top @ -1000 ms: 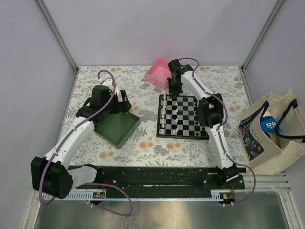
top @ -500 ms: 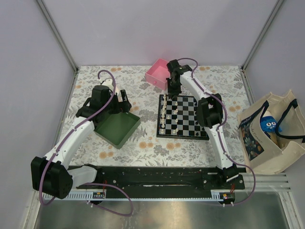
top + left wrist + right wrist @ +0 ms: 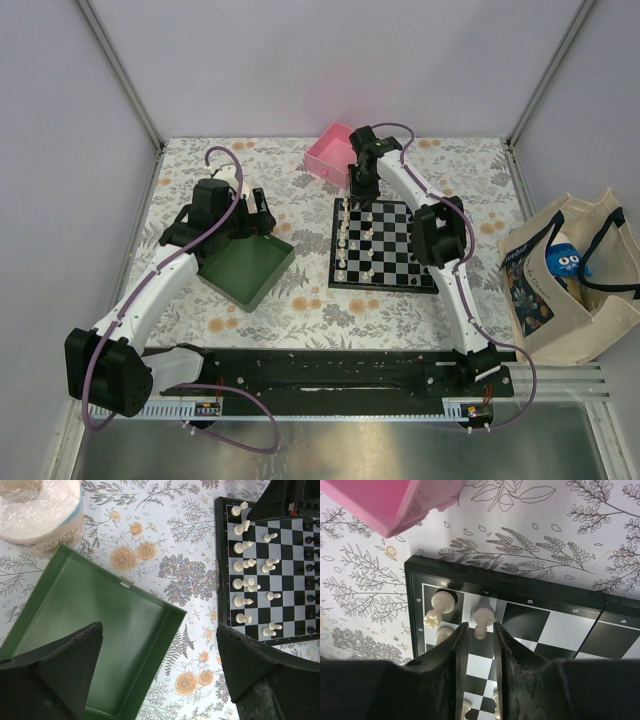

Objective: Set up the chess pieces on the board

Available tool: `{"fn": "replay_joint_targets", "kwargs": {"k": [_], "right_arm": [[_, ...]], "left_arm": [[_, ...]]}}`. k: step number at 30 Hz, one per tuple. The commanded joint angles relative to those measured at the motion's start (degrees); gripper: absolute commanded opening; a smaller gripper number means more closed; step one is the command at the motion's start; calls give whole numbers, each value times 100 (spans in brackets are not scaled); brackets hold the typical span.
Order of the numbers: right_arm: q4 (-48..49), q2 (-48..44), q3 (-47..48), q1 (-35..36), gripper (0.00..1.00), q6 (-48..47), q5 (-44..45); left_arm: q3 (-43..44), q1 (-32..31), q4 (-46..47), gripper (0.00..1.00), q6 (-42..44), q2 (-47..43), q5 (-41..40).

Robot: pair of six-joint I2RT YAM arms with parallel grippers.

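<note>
The board (image 3: 385,245) lies right of centre, with cream-white pieces (image 3: 245,565) in its two left columns and black pieces (image 3: 310,555) towards its right side. My right gripper (image 3: 362,185) hovers over the board's far left corner. In the right wrist view its fingers (image 3: 479,627) stand slightly apart on either side of a white pawn (image 3: 482,617) that stands on its square, beside a crowned white piece (image 3: 440,605). My left gripper (image 3: 262,215) is wide open and empty (image 3: 159,630) over the far edge of the green tray (image 3: 100,625).
A pink box (image 3: 330,152) sits just behind the board's far left corner, also in the right wrist view (image 3: 395,500). A white wrapped roll (image 3: 40,505) lies behind the green tray. A tote bag (image 3: 570,275) stands beyond the table's right edge.
My right gripper has shifted slightly to the left over the board's corner. The left arm has not moved.
</note>
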Motion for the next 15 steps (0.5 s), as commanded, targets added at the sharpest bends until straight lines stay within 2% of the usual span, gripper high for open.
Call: {"fn": "replay_joint_targets", "kwargs": {"k": [1, 6, 15], "right_arm": [[77, -200, 191, 34, 38, 20, -146], [111, -525, 103, 25, 42, -42, -128], [261, -1316, -696, -98, 43, -226, 39]], "left_arm": [[28, -1, 164, 99, 16, 0, 97], [19, -1, 164, 99, 7, -9, 97], [11, -10, 173, 99, -10, -9, 115]]}}
